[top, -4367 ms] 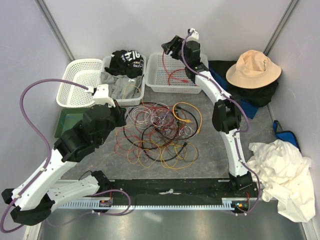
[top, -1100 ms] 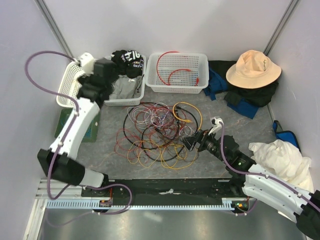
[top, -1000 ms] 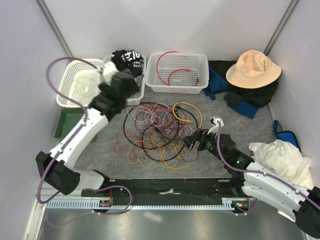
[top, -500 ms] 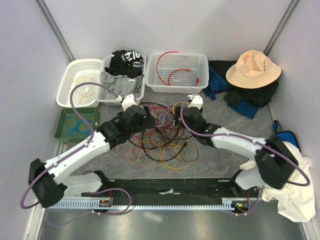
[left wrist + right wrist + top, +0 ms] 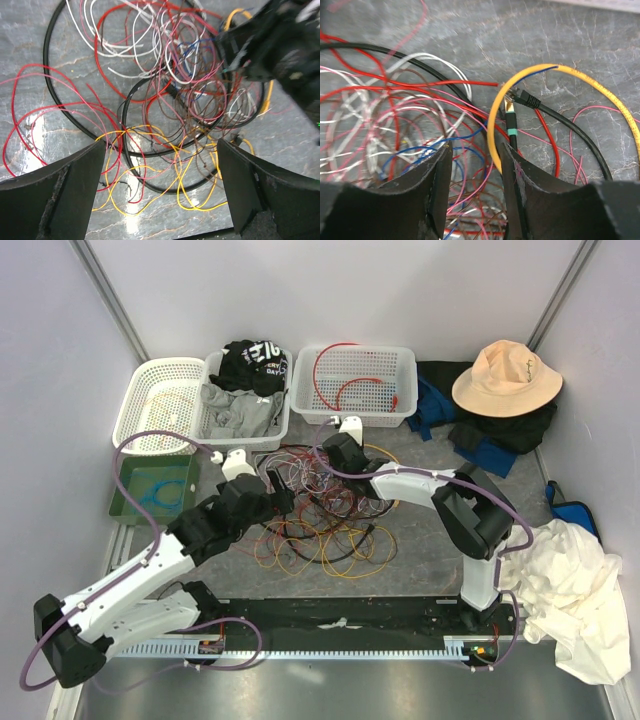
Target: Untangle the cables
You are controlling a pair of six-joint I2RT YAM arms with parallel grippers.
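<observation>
Heap of cables [image 5: 325, 515] in the middle of the table [image 5: 425, 555], between the two arms. Thin strands, red, pink, white, yellow and brown, all looped through one another. A black ring [image 5: 50, 80] runs round the left part of the heap. The yellow strands lie mostly at its near edge.

Left gripper [image 5: 278, 488]: hangs over the heap's left side with its jaws spread wide and nothing between them. In its wrist view the tangle shows below, between the two fingers [image 5: 65, 195].

Right gripper [image 5: 324, 454]: at the heap's far side. The jaws stand a narrow gap apart, not pressed together. Pink and blue strands show through the gap, and I cannot tell if the tips touch any. Just right of its fingers is a thick yellow loop [image 5: 492, 117], with a black plug [image 5: 527, 100] inside the loop's top.

One red cable [image 5: 335, 375] lies apart from the heap, in the right basket [image 5: 405, 365] at the far edge. The middle basket [image 5: 283, 425] holds clothes [image 5: 240, 410].

Green tray [image 5: 135, 502] on the left, a blue cord [image 5: 160, 490] in it. Hat [image 5: 505, 375] far right. White cloth [image 5: 570, 590] near right.
</observation>
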